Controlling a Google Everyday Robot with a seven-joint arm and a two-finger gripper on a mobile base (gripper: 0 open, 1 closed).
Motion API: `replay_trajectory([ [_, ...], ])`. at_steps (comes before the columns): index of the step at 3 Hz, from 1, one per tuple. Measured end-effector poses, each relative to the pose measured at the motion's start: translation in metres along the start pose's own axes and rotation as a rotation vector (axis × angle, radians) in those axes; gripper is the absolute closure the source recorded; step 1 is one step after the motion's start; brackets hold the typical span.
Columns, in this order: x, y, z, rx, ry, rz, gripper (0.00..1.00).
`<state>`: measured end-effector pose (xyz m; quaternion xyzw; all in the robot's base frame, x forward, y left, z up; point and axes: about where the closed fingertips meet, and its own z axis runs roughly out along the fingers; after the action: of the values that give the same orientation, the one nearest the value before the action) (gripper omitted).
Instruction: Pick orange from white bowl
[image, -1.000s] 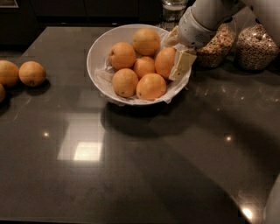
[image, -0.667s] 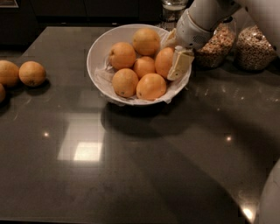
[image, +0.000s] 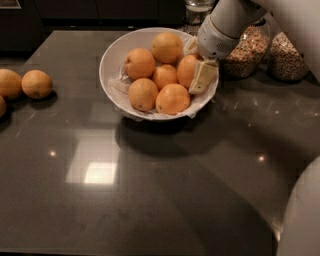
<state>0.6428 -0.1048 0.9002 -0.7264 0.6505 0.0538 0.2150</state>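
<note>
Scarcely moved, the pincer (image: 198, 67) sits against the round orange (image: 184, 69) in the white bowl (image: 109, 60), grip untellable.

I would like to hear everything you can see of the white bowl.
The white bowl is wide, round and shallow, smooth-walled, lined with crumpled white paper. It stands upright on the dark countertop, toward the back, and holds six oranges. The gripper reaches in over its right rim, against the orange on that side.
</note>
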Motion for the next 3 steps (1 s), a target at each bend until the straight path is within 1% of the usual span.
replay_trajectory([
  [1,0.0009,0.0002,0.0038,-0.011,0.005,0.004,0.52],
  [3,-0.0005,-0.0007,0.0003,-0.011,0.005,0.004,0.98],
])
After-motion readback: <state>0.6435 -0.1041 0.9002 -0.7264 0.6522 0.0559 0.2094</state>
